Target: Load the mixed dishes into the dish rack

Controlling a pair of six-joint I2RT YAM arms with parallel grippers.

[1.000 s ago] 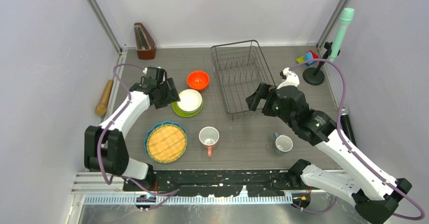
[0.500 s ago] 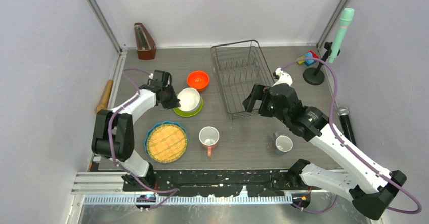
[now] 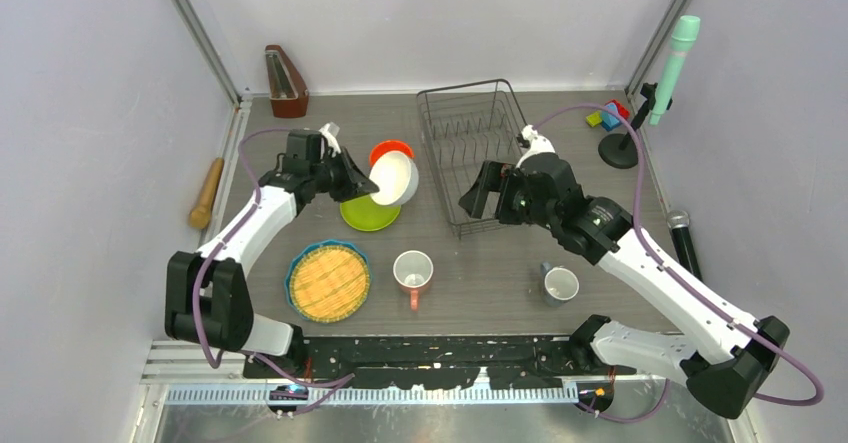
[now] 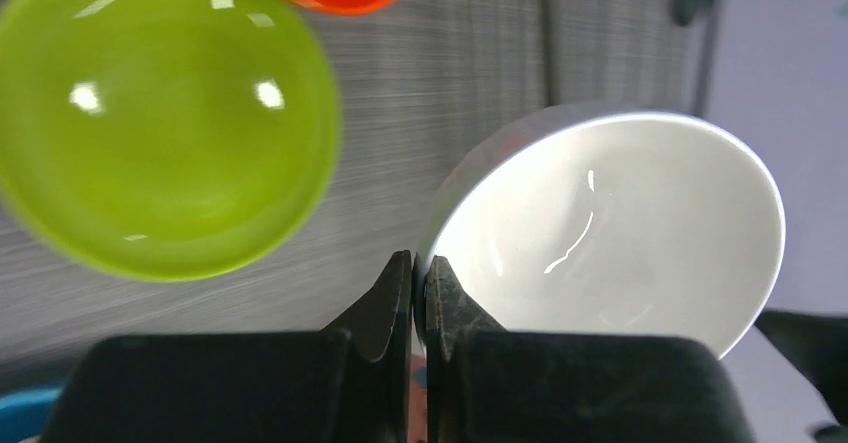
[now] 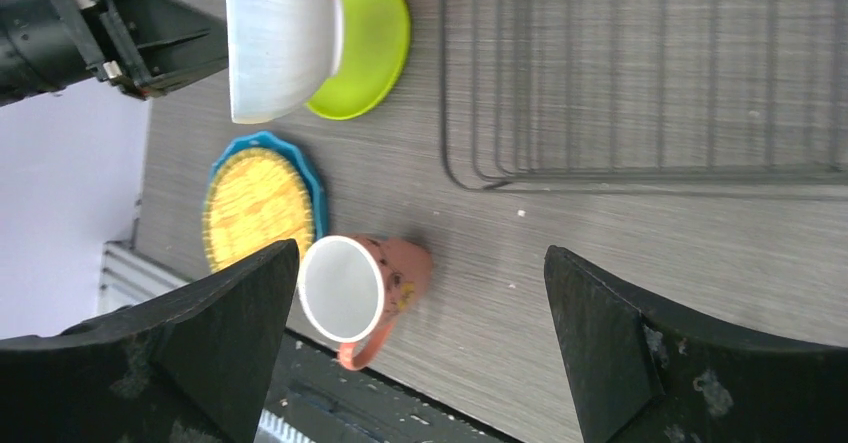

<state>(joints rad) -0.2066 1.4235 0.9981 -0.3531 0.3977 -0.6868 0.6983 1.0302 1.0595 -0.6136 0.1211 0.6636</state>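
Gripping the white bowl [image 3: 396,178] by its rim, the left gripper [image 3: 356,176] has its jaws pinched nearly together w/ only the thin rim between them. The left wrist view shows this best: both dark fingers clamp the bowl's edge, inside of the bowl facing the cam. The top view shows the bowl tipped up on edge, off the table, overlapping the orange bowl [image 3: 384,147] and just above the lime-green plate [image 3: 366,215]. The right wrist view gives the side-on look: ribbed outer wall, bowl clear of the plate.

The right gripper [image 3: 486,197] hangs w/ jaws spread wide, nothing in them, at the near-left side of the dish rack [image 3: 432,153]. Its wrist view looks down past both fingers at the rack's wire floor, the pink floral mug [image 5: 365,283] and the blue-rimmed plate [image 5: 260,203] w/ yellow woven centre.

Only the top view shows the small grey-blue mug [image 3: 560,285], upright on the table near the right arm and well apart from the pink mug. It also shows the wooden rolling pin [image 3: 207,193] off the mat at the left wall.
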